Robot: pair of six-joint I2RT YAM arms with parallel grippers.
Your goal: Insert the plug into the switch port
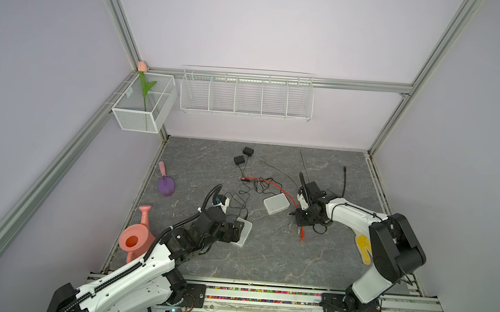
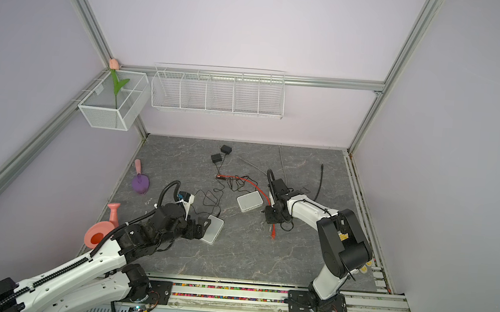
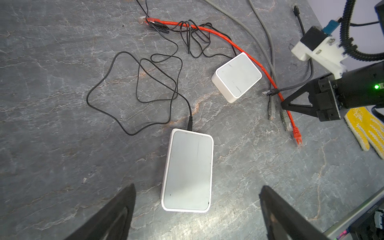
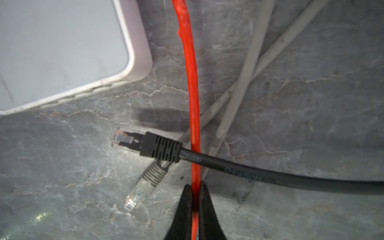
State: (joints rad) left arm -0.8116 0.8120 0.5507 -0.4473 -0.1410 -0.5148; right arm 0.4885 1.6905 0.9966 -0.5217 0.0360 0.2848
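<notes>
Pinching the red cable (image 4: 192,83) between my right fingers (image 4: 182,212): they are clamping tight on it, a short way back from its red plug (image 3: 297,138). The plug is lying past my fingertips, on the side nearer the front of the bench (image 1: 263,272), apart from both switches. It seems to be resting on the surface. From my grip the cable is running past the corner of the small white switch (image 1: 276,203), close beside it.

A black cable (image 4: 291,176) is crossing over the red one just ahead of my right fingers, and its black plug (image 4: 160,147) is lying on the small switch's side of the red cable. A grey plug (image 4: 149,176) is lying partly under it. Two grey cables (image 4: 249,62) are crossing each other beside the red one.

My left fingers (image 3: 116,212) are standing wide open and holding nothing. They are hovering at the near end of the large white switch (image 3: 188,172), one finger to each side. A thin black lead (image 3: 145,83) is entering that switch's far edge and looping loosely over the bench.

Farther out, two black adapters (image 1: 239,160) are sitting toward the back. A purple scoop (image 1: 166,185) and a pink watering can (image 1: 136,236) are sitting along the left edge. A yellow glove (image 3: 365,128) is lying beside my right arm.
</notes>
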